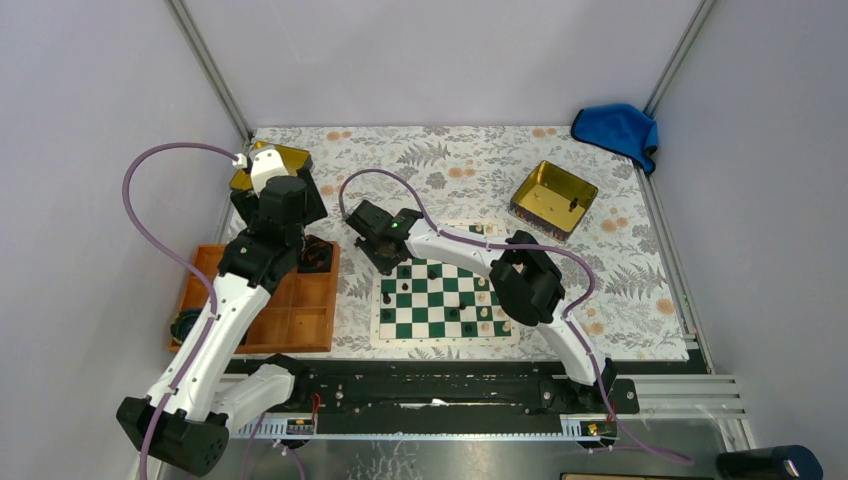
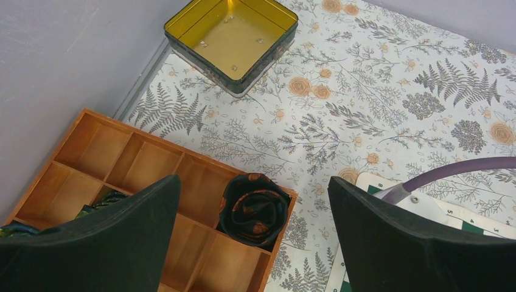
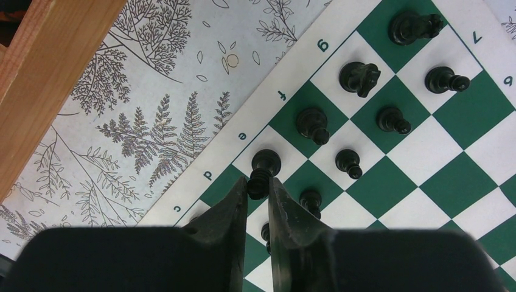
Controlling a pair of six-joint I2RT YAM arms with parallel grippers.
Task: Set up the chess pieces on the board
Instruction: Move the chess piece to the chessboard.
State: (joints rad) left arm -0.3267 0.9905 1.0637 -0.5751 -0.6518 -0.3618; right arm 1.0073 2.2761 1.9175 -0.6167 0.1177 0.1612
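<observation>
The right jaws are clenched on a black piece (image 3: 265, 163) at the board's (image 3: 481, 109) rim square by letter e, toward its 10 o'clock corner in the top view, other pieces (image 3: 359, 78) just beside, while the left jaws hang released, wide, above the tray (image 2: 122, 152) on the surface (image 2: 377, 73).

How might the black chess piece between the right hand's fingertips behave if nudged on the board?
Probably rigid and light: the black chess piece looks tiny in the right hand. Taller than wide, it likely tips easily, then rolls on the flat board.
</observation>
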